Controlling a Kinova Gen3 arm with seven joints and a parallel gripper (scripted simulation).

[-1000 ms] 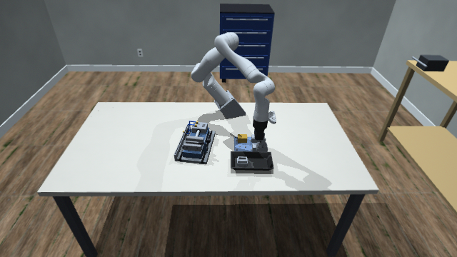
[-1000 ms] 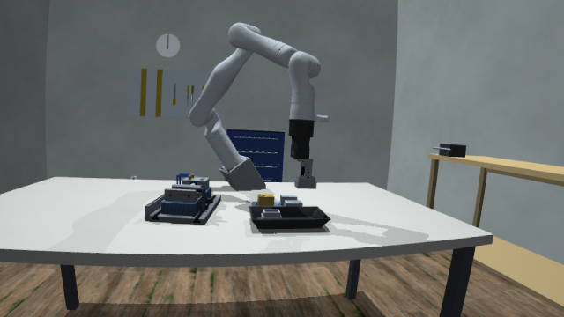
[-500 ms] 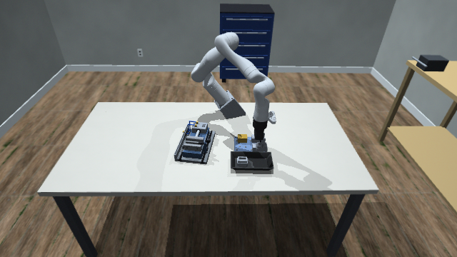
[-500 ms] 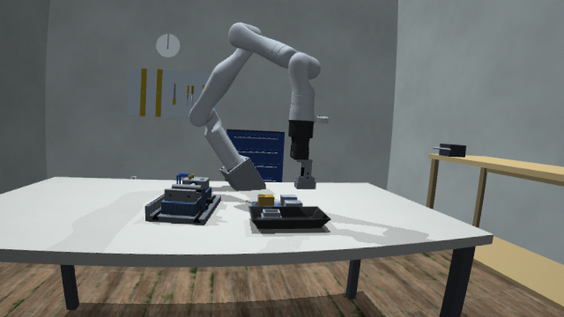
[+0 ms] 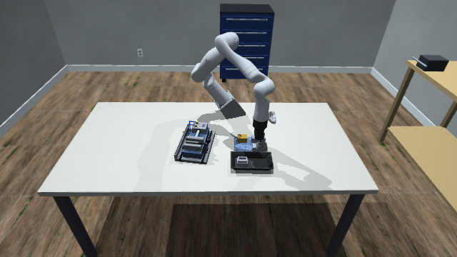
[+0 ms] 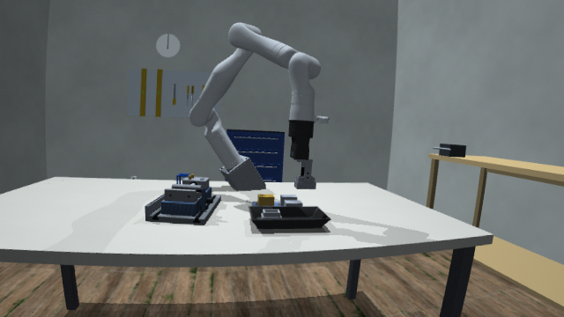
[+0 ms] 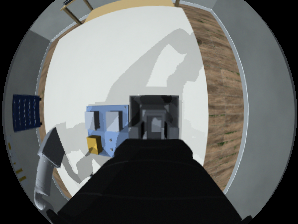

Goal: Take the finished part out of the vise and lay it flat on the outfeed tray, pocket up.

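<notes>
My gripper (image 6: 305,173) points straight down and is shut on a grey finished part (image 6: 305,181). It holds the part in the air, above the back right of the black outfeed tray (image 6: 288,217). The part also shows in the top view (image 5: 262,144) and in the wrist view (image 7: 154,123), with the tray (image 7: 154,104) below it. The tray (image 5: 251,160) has another grey part (image 5: 243,160) lying in its left half. The blue vise (image 5: 194,143) stands to the tray's left; it also shows in the exterior view (image 6: 185,202).
A light blue plate (image 5: 244,143) lies just behind the tray with a yellow block (image 5: 243,138) and two grey blocks (image 6: 290,200) on it. The arm's base (image 5: 232,107) is at the table's back. A wooden shelf (image 5: 428,107) stands to the right.
</notes>
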